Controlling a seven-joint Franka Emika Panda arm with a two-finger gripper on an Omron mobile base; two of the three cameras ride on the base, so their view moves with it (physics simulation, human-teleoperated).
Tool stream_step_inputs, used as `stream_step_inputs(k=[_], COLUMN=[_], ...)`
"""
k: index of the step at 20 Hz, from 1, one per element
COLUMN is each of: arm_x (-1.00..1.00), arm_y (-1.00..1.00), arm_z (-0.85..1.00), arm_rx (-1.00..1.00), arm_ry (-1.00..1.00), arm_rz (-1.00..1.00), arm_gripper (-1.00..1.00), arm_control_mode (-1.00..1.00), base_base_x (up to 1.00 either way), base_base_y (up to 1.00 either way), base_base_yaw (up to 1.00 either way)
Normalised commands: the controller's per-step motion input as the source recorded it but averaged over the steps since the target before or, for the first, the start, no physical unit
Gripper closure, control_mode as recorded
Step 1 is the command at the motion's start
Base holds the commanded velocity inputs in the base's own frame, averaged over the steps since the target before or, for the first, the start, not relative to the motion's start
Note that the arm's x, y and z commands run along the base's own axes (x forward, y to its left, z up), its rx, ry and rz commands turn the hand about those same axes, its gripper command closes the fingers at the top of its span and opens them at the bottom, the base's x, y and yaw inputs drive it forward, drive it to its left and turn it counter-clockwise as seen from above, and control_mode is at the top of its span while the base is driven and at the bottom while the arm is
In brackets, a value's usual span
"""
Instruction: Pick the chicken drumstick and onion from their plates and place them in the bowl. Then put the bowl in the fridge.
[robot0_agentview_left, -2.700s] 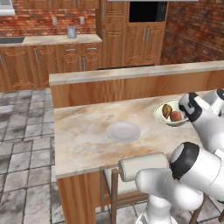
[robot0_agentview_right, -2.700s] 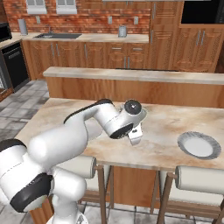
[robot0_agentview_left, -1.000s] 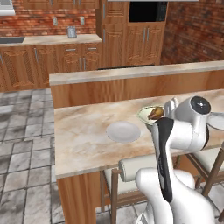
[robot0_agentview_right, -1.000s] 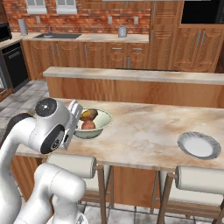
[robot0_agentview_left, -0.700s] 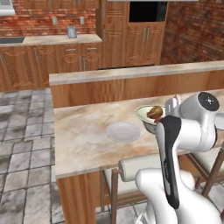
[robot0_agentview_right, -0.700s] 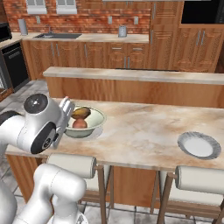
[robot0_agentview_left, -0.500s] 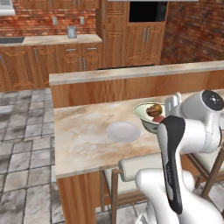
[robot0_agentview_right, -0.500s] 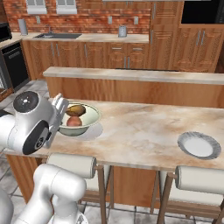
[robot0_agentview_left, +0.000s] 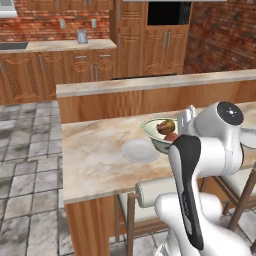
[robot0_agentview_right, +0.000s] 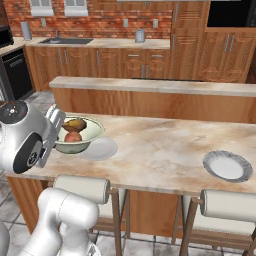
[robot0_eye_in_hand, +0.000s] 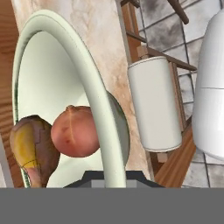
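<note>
The pale greenish-cream bowl (robot0_agentview_left: 151, 131) (robot0_agentview_right: 89, 134) hangs just above the counter, partly over one light-grey plate (robot0_agentview_left: 138, 150) (robot0_agentview_right: 101, 149). Inside it lie the golden-brown chicken drumstick (robot0_agentview_left: 165, 125) (robot0_agentview_right: 75, 124) (robot0_eye_in_hand: 33, 148) and the reddish onion (robot0_agentview_left: 171, 136) (robot0_agentview_right: 73, 136) (robot0_eye_in_hand: 74, 131). My gripper (robot0_eye_in_hand: 113, 176) is shut on the bowl's rim (robot0_eye_in_hand: 94, 109) at the side nearest my arm. The second plate (robot0_agentview_right: 228, 165) lies bare at the counter's right. The fridge is out of view.
A raised wooden ledge (robot0_agentview_right: 150, 86) runs along the far side of the marble counter (robot0_agentview_right: 160, 145). Stools with white padded backs (robot0_agentview_left: 155, 192) (robot0_agentview_right: 82, 189) (robot0_agentview_right: 227, 205) stand at the near edge. Wooden cabinets (robot0_agentview_left: 75, 70) line the brick back wall.
My arm has swung left along the counter with the bowl in its grip. The bowl now hangs over the left plate instead of further right.
</note>
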Motion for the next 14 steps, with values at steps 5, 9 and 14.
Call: stream_step_inputs(k=[5, 9, 14], arm_x=[0.0, 0.0, 0.0], arm_y=[0.2, 0.0, 0.0], arm_z=[-0.04, 0.0, 0.0], arm_rx=[0.0, 0.0, 0.0], arm_ry=[-0.06, 0.0, 0.0], arm_rz=[0.0, 0.0, 0.0], arm_gripper=[1.0, 1.0, 1.0], arm_control_mode=[-1.0, -1.0, -1.0], base_base_x=[0.0, 0.0, 0.0], base_base_y=[0.0, 0.0, 0.0], base_base_yaw=[0.0, 0.0, 0.0])
